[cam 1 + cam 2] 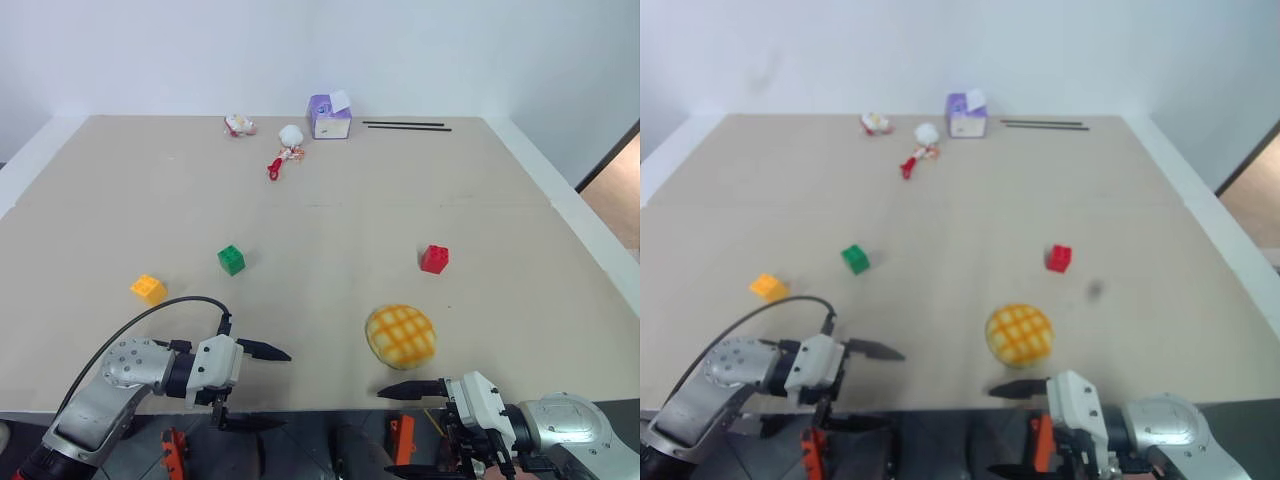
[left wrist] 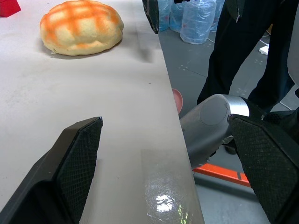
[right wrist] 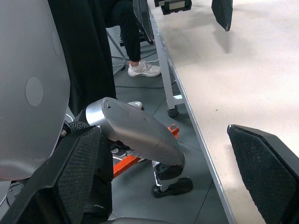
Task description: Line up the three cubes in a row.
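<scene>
left gripper (image 1: 253, 387) fingers wide | right gripper (image 1: 412, 430) fingers wide, lower finger cut off | cubes untouched

Both arms hang low at the near edge of the surface (image 1: 500, 230). The left gripper (image 1: 255, 388), at seven o'clock, points right with fingers spread wide. The right gripper (image 1: 408, 430), at five o'clock, points left, fingers equally spread, empty.

- The left gripper (image 2: 180, 158) straddles the near edge of the table (image 2: 93, 102), its two black fingers (image 2: 77, 158) spread wide.
- One finger is over the tabletop, the other beyond the edge.
- A yellow checkered bun (image 2: 81, 27) lies ahead on the table.
- A red cube (image 2: 8, 7) shows at the corner, cut off.
- The tip of the other gripper's finger (image 2: 151, 14) hangs near the bun.
- A person's dark trouser legs (image 2: 243, 51) stand off the table, blue bags (image 2: 191, 18) behind them.
</scene>
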Tool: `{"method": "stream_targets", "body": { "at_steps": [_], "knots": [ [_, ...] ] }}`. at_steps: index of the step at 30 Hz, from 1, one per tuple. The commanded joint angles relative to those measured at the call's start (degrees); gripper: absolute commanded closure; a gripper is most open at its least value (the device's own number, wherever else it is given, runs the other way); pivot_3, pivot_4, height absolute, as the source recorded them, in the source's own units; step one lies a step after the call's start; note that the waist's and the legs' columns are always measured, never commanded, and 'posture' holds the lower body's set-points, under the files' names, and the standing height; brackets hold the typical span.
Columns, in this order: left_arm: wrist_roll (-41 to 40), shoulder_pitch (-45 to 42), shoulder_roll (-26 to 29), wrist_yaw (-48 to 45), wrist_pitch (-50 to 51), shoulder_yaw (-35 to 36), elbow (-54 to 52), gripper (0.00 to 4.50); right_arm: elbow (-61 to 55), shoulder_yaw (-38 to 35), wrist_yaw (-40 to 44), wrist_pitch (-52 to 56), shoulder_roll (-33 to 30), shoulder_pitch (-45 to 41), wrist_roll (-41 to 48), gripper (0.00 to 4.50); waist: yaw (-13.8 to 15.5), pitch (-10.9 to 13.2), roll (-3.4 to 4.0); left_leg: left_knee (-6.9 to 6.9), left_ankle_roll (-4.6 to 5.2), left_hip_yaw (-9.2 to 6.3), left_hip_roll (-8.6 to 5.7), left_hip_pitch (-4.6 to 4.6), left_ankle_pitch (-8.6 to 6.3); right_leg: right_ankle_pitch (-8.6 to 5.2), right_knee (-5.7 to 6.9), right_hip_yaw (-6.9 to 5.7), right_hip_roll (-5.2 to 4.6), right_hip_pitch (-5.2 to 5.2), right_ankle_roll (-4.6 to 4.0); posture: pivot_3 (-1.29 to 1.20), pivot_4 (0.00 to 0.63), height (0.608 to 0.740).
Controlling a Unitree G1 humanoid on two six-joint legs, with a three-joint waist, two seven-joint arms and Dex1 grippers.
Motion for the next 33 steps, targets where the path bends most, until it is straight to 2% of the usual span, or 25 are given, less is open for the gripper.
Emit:
{"method": "stream_targets", "body": {
  "at_steps": [1, 6, 17, 18, 21, 23, 28, 33],
  "knots": [
    [-0.11, -0.44, -0.1, -0.22, -1.26, 0.16, -0.43, 0.08, 0.64, -0.69, 1.43, -0.88, -0.66, -1.33, 0.77, 0.0, 0.0, 0.0, 0.0, 0.0, 0.0, 0.0, 0.0, 0.0, 0.0, 0.0, 0.0, 0.0, 0.0, 0.0, 0.0, 0.0, 0.15, 0.74],
    [-0.34, -0.32, -0.17, -0.04, -1.17, 0.09, -0.79, 0.08, 2.27, -0.81, 2.83, 0.03, -1.04, -4.28, 1.87, 0.0, -0.01, 0.0, -0.01, 0.06, 0.0, 0.05, 0.0, 0.02, 0.0, 0.0, 0.0, 0.04, 0.0, 0.01, 0.0, 0.0, 0.15, 0.74],
    [-0.9, -1.17, -0.03, -0.14, -0.55, 0.39, -1.02, 0.08, 1.86, -1.2, 3.77, 1.22, -1.47, -5.16, 3.17, 0.0, 0.01, 0.0, -0.01, 0.01, -0.01, 0.04, 0.0, 0.01, -0.01, 0.0, 0.0, 0.02, 0.01, 0.01, 0.0, 0.0, 0.15, 0.74],
    [-1.75, -2.1, -0.31, 0.28, 0.35, 0.91, -1.05, 0.08, 0.81, -2.41, 3.38, 2.59, -1.71, -5.39, 5.24, 0.0, 0.01, 0.0, -0.01, 0.01, -0.01, 0.04, 0.0, 0.01, -0.01, 0.0, 0.0, 0.02, 0.01, 0.01, 0.0, 0.0, 0.15, 0.74],
    [-3.52, -5.26, -1.4, 2.04, 3.07, 2.06, -0.56, 0.08, -1.17, -5.94, 0.37, 6.94, -1.75, -7.82, 10.73, 0.0, 0.03, 0.01, 0.0, 0.08, -0.01, 0.04, -0.01, 0.0, -0.01, 0.0, 0.0, 0.03, 0.01, 0.03, 0.01, 0.0, 0.15, 0.74],
    [-5.81, -8.72, -2.94, 4.48, 6.92, 3.03, -0.13, 0.08, -0.42, -6.47, -3.54, 10.19, -2.52, -11.38, 9.09, 0.0, 0.0, 0.01, -0.01, 0.2, -0.01, 0.04, 0.0, 0.01, -0.01, 0.01, 0.0, 0.04, 0.01, 0.07, 0.01, 0.0, 0.15, 0.74],
    [-9.75, -14.31, -6.51, 9.85, 14.06, 4.49, 0.1, 0.08, 2.58, -5.91, -14.87, 17.32, 0.08, -18.31, 6.12, 0.0, -0.02, 0.0, -0.03, 0.3, 0.0, 0.03, -0.02, -0.02, 0.0, 0.06, 0.01, 0.04, 0.03, 0.09, 0.08, 0.0, 0.15, 0.74],
    [-9.04, -19.54, -9.47, 14.22, 15.63, 5.53, 2.91, 0.08, 3.96, -4.37, -16.79, 18.95, 0.97, -19.64, 4.3, 0.0, 0.02, 0.0, -0.03, 0.26, 0.04, -0.15, -0.09, -0.22, -0.04, 0.08, 0.03, 0.05, 0.11, 0.01, 0.2, 0.0, 0.15, 0.74]
  ]
}}
